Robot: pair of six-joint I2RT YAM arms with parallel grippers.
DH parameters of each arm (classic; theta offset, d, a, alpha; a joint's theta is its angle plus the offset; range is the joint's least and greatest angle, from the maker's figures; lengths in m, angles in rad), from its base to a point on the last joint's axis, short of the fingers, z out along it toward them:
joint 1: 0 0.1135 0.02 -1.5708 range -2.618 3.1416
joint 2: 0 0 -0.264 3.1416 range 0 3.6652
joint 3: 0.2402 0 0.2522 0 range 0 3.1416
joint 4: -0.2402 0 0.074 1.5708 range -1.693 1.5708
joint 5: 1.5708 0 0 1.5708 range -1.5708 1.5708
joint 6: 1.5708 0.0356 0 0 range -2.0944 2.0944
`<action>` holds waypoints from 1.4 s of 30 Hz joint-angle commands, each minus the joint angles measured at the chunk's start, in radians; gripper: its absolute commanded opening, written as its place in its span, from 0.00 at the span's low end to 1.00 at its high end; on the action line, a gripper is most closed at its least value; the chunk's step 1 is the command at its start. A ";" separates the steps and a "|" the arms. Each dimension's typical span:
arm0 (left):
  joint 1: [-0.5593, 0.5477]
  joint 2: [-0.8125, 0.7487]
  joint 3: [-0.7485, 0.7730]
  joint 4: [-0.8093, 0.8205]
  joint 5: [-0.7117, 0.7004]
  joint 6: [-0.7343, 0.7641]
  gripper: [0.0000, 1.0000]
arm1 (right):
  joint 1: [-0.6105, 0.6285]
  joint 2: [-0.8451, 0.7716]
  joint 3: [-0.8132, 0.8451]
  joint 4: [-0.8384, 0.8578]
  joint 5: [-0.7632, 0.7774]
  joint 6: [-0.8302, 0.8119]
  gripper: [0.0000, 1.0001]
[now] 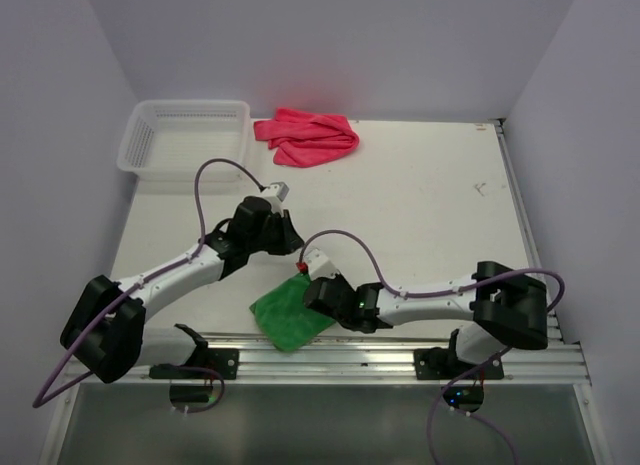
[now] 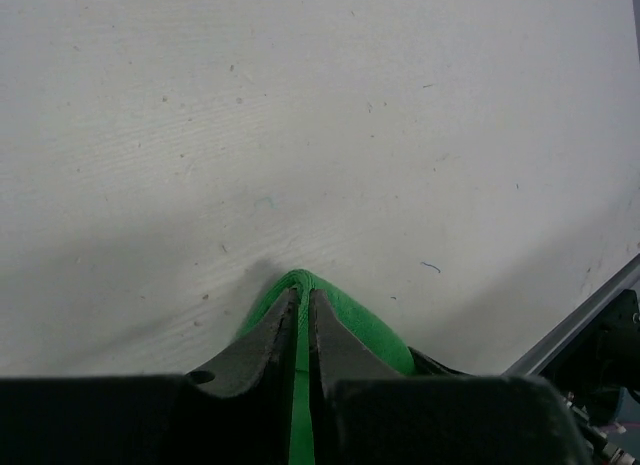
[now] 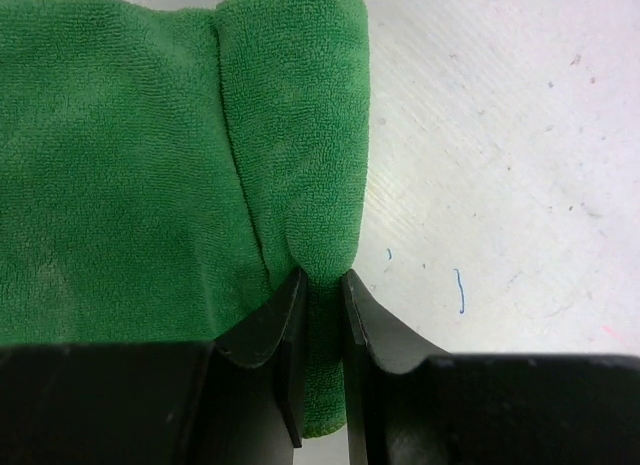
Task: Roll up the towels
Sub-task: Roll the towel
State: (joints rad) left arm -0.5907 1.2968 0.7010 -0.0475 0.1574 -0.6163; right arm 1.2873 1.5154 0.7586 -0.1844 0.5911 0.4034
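The green towel point(image 1: 290, 317) lies near the table's front edge, between the two arms. My left gripper point(image 1: 291, 241) point(image 2: 303, 293) is shut and empty above the table, and green cloth point(image 2: 368, 327) shows beyond the fingertips. In the right wrist view, my right gripper point(image 1: 308, 289) point(image 3: 322, 277) is shut on the towel's folded-over right edge point(image 3: 300, 135), while the rest of the towel point(image 3: 110, 175) lies flat to the left. The pink-red towel point(image 1: 308, 137) sits crumpled at the back of the table, away from both grippers.
A white mesh basket point(image 1: 135, 150) stands at the back left corner, next to the pink-red towel. A metal rail point(image 1: 400, 357) runs along the near edge, just below the green towel. Walls close in on the left, back and right.
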 commanded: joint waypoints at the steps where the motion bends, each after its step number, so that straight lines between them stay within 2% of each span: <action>1: 0.011 -0.047 -0.001 -0.005 0.017 0.015 0.13 | 0.064 0.075 0.105 -0.115 0.217 0.021 0.00; 8: 0.012 -0.083 -0.024 -0.025 0.013 0.018 0.12 | 0.194 0.345 0.309 -0.256 0.369 0.020 0.00; 9: 0.012 -0.096 -0.029 -0.026 0.016 0.017 0.12 | 0.204 0.373 0.371 -0.323 0.378 0.025 0.00; 12: 0.012 -0.109 -0.044 -0.023 0.019 0.015 0.12 | 0.240 0.483 0.464 -0.383 0.389 -0.008 0.00; 18: 0.014 -0.122 -0.092 0.011 0.057 0.001 0.11 | 0.267 0.638 0.583 -0.486 0.388 -0.058 0.00; 24: 0.012 -0.131 -0.166 0.083 0.108 -0.014 0.11 | 0.267 0.722 0.640 -0.536 0.322 -0.057 0.00; 29: 0.009 -0.155 -0.224 0.121 0.145 -0.031 0.09 | 0.264 0.782 0.654 -0.593 0.334 -0.061 0.00; 32: 0.005 -0.183 -0.271 0.159 0.168 -0.052 0.09 | 0.262 0.784 0.645 -0.569 0.276 -0.075 0.00; 36: -0.004 -0.227 -0.317 0.199 0.179 -0.062 0.09 | 0.257 0.807 0.660 -0.573 0.277 -0.081 0.00; 42: -0.012 -0.278 -0.336 0.181 0.165 -0.062 0.10 | 0.256 0.809 0.673 -0.550 0.231 -0.100 0.00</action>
State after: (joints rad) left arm -0.5964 1.0470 0.3748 0.0856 0.3088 -0.6708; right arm 1.5658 2.2456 1.4460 -0.7937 1.0832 0.2630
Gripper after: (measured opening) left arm 0.095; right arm 0.188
